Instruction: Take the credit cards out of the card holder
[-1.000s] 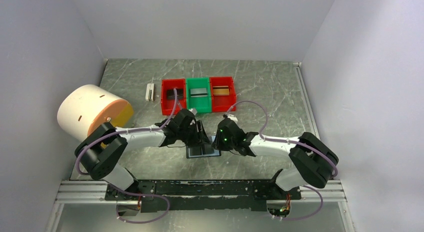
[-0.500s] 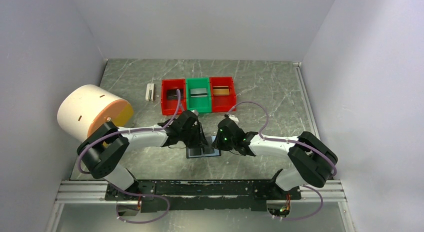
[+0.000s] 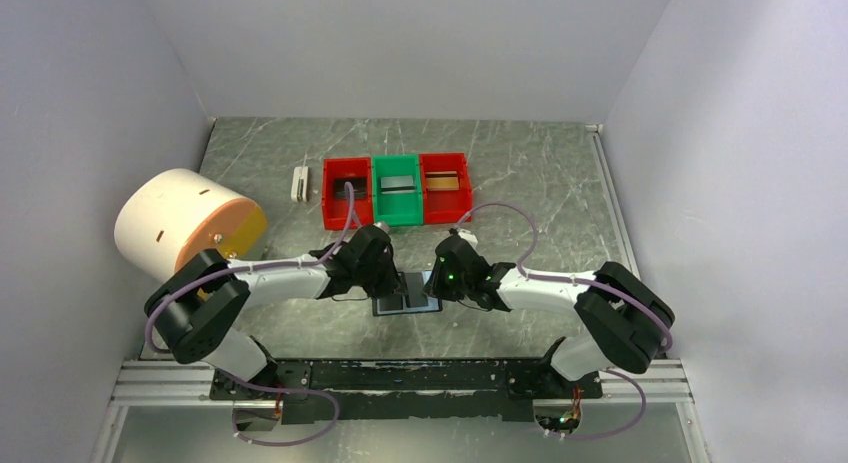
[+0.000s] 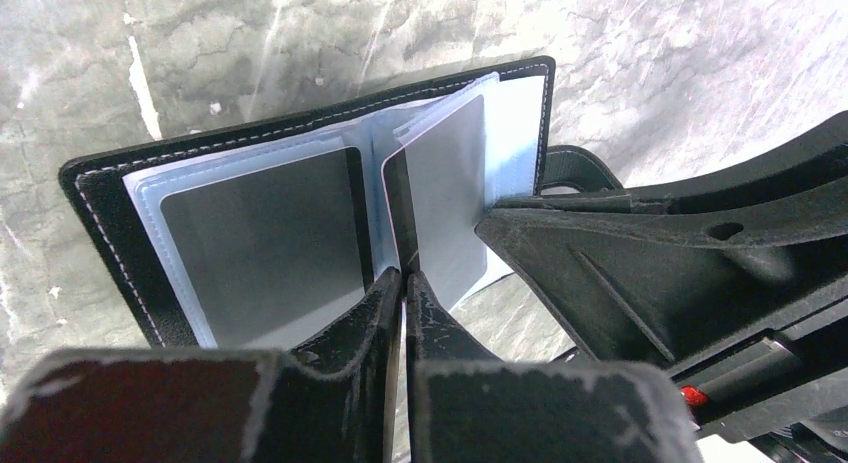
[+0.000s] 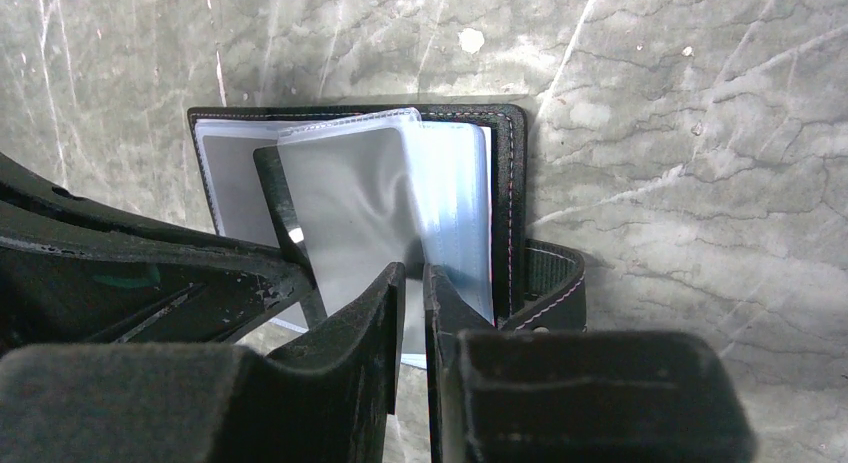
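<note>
Grey marbled surface (image 3: 540,173) carries the black stitched card holder (image 3: 405,305), lying open between both arms. The edge of a grey card sticking out of its sleeve is clamped tight in the left pincer (image 4: 403,275) (another grey card (image 4: 265,243) fills a neighbouring pocket); the right pincer (image 5: 408,271), nearly closed, nips a clear leaf.

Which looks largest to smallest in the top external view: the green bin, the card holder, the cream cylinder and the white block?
1. cream cylinder
2. green bin
3. card holder, partly hidden, so its place against the bin is unsure
4. white block
</note>
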Tool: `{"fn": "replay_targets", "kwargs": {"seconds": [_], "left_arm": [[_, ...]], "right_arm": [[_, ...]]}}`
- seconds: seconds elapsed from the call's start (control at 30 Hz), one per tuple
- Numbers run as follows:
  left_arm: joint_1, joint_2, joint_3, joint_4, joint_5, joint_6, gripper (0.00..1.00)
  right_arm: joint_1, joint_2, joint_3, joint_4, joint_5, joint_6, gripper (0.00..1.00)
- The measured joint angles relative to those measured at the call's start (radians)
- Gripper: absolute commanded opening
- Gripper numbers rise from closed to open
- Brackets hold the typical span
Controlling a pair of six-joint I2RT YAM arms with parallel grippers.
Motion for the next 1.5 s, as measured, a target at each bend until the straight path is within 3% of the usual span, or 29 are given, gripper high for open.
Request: {"fn": "replay_targets", "kwargs": {"seconds": [0.33,0.73,1.27,1.5], "left_arm": [[-0.004,-0.051,-0.018,-0.019,-0.039,0.002,0.09],[-0.004,-0.204,-0.044,-0.063,-0.072,0.057,0.09],[-0.004,-0.267,-0.098,-0.064,-0.093,0.081,0.09],[0.023,-0.430,-0.141,-0.052,-0.099,0.079,0.09]], "right_arm": [[0.000,0.002,0.002,-0.002,0.002,0.011,0.21],[-0.002,-0.057,0.002,-0.005,-0.028,-0.048,0.43],[-0.006,-0.060,-0.001,0.122,-0.167,-0.054,0.52],[-0.073,-0.060,-0.055,0.269,-0.277,-0.019,0.62]]}}
